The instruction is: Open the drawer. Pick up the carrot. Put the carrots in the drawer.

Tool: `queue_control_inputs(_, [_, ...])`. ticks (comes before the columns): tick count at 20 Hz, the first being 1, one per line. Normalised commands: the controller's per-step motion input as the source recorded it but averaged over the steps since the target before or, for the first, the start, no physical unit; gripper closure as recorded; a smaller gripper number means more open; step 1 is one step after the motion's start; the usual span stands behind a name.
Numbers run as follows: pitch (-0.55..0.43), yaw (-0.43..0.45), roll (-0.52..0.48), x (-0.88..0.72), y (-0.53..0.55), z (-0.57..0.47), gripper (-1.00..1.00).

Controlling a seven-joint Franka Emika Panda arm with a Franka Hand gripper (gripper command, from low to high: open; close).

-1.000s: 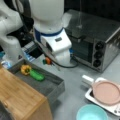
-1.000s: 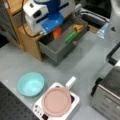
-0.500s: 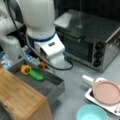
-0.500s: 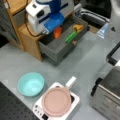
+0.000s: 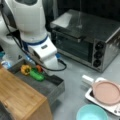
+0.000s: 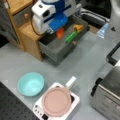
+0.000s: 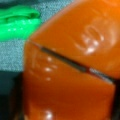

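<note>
1. Arm point(image 5: 32, 27): white Panda, bulk fills a front view's upper left; wrist bent down over the open drawer.
2. Toaster oven point(image 5: 87, 42): silver, at a front view's right, well apart from the work.
3. Cabinet point(image 5: 22, 100): wooden top; its drawer point(image 6: 57, 48) stands pulled out in both front views, so the opening step looks done.
4. Pan point(image 6: 56, 101) on a white hot plate, teal bowl point(image 6: 31, 83) beside it; both clear of the drawer.
5. Gripper point(image 6: 58, 26): low over the drawer's interior. The carrot point(image 6: 60, 33) hangs directly under it, above the grey floor. The jaws still pinch it.
6. Already in the drawer: green vegetable point(image 6: 71, 37) and bell pepper point(image 6: 78, 27), just beside the carrot.
7. Risk, as judgement: the carrot may land on the green vegetable and roll, or a sideways wrist move may knock the neighbours; crowding would cause it.
8. Views differ: the wrist view shows the carrot point(image 7: 72, 65) filling the lens, with a dark seam across it and green point(image 7: 18, 22) at upper left, detail the front views lack. The front views alone show the drawer's walls.
</note>
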Motion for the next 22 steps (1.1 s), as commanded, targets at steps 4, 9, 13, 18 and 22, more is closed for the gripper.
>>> queue_control_inputs(4, [-0.195,0.190,-0.004,-0.15,-0.10,-0.23,1.00])
queue_control_inputs(9, [-0.176,0.171,0.011,-0.01,-0.06,-0.19,1.00])
queue_control_inputs(13, [-0.138,0.146,0.034,0.04,-0.02,-0.12,1.00])
queue_control_inputs(18, [-0.116,0.156,0.076,0.11,0.00,-0.13,1.00])
queue_control_inputs(22, [-0.098,0.151,0.099,0.18,-0.02,-0.10,1.00])
